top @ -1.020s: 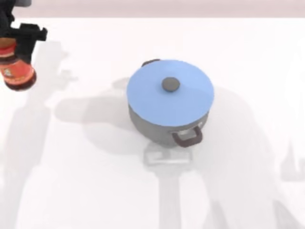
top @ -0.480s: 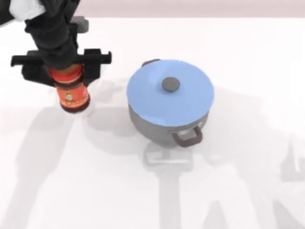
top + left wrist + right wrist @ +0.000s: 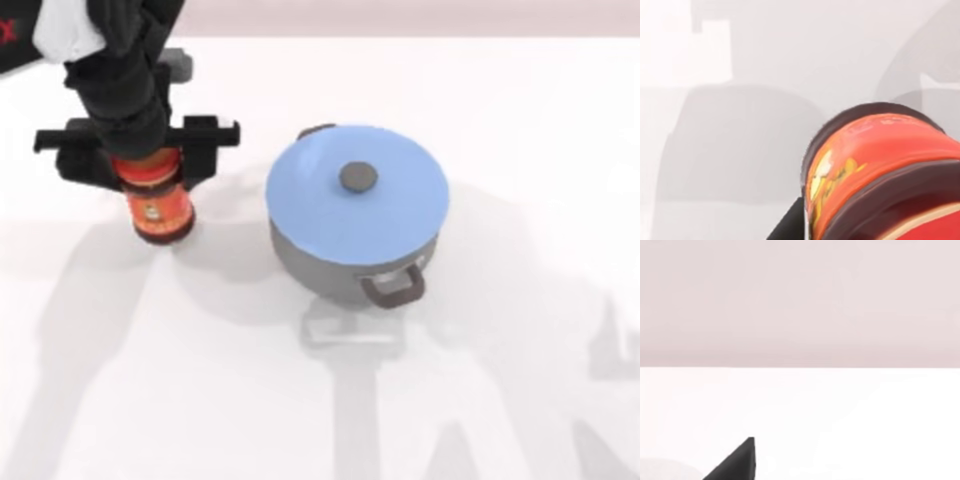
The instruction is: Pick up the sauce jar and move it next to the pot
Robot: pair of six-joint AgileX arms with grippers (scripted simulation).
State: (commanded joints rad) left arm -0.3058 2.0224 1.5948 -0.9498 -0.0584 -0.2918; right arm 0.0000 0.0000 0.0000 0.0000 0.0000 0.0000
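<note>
The sauce jar [image 3: 160, 205], dark with an orange-red lid and label, hangs upright in my left gripper [image 3: 150, 168], which is shut on its upper part. It sits at the left of the table, a short gap to the left of the pot [image 3: 355, 215], with its base close to the table surface. The pot is grey with a light blue lid, a dark knob [image 3: 358, 177] and brown handles. In the left wrist view the jar [image 3: 880, 170] fills the near corner. My right arm is out of the top view; only a dark piece of its gripper [image 3: 737, 465] shows.
White table [image 3: 500, 400] all round, crossed by soft arm shadows. Its back edge [image 3: 400, 38] meets a pale pink wall. One pot handle [image 3: 395, 288] juts toward the front, the other [image 3: 315, 131] toward the back left.
My left gripper has carried the jar from the far left edge rightward toward the pot, and over the last half second it moved slightly right and lower. The pot has not moved.
</note>
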